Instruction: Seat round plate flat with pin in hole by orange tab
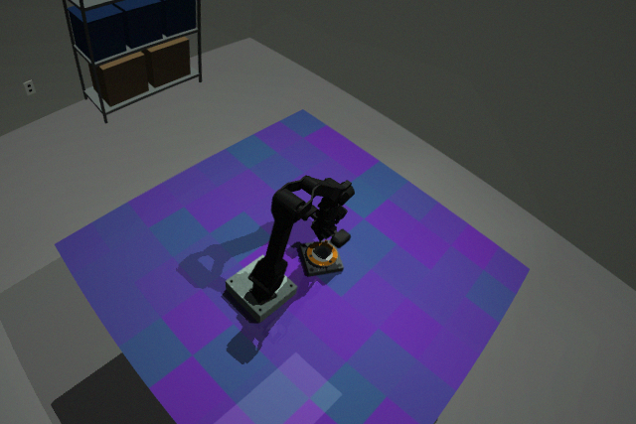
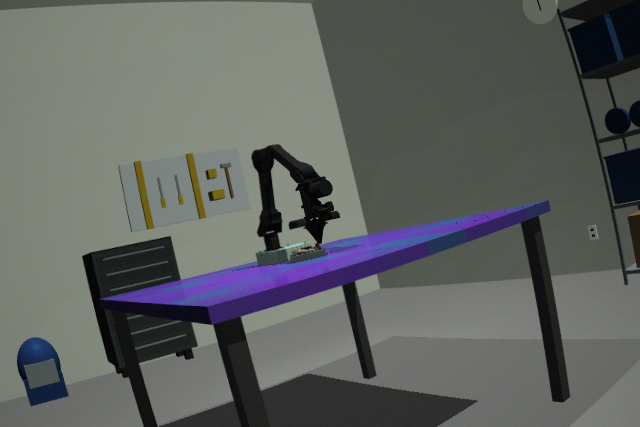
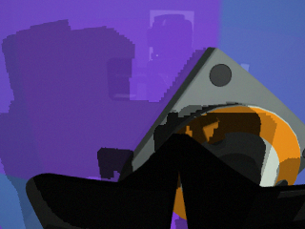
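While the round plate [image 1: 322, 255] lies on its square base [image 1: 309, 269], just to the right of the arm's mounting block [image 1: 260, 299] on the purple and blue table top [image 1: 390, 255], its orange rim shows in the wrist view around a dark centre that is probably the post; the orange tab, the hole and the pin cannot be made out in any view. Whether the plate is tilted or flat cannot be told at this size. The gripper [image 3: 178, 147] is fully closed with its two fingers pressed together into a single point, and it holds nothing. That point hangs over the near-left part of the plate's rim; contact cannot be confirmed. The step in hand appears to be the approach for a push with the closed fingertips. The next move calls for setting the tip against the tab or the rim and turning the plate about the post until the hole meets the pin and the plate drops, then lifting clear. The arm [image 2: 268, 189] rises from its block, folds at the elbow and points the wrist steeply downward.
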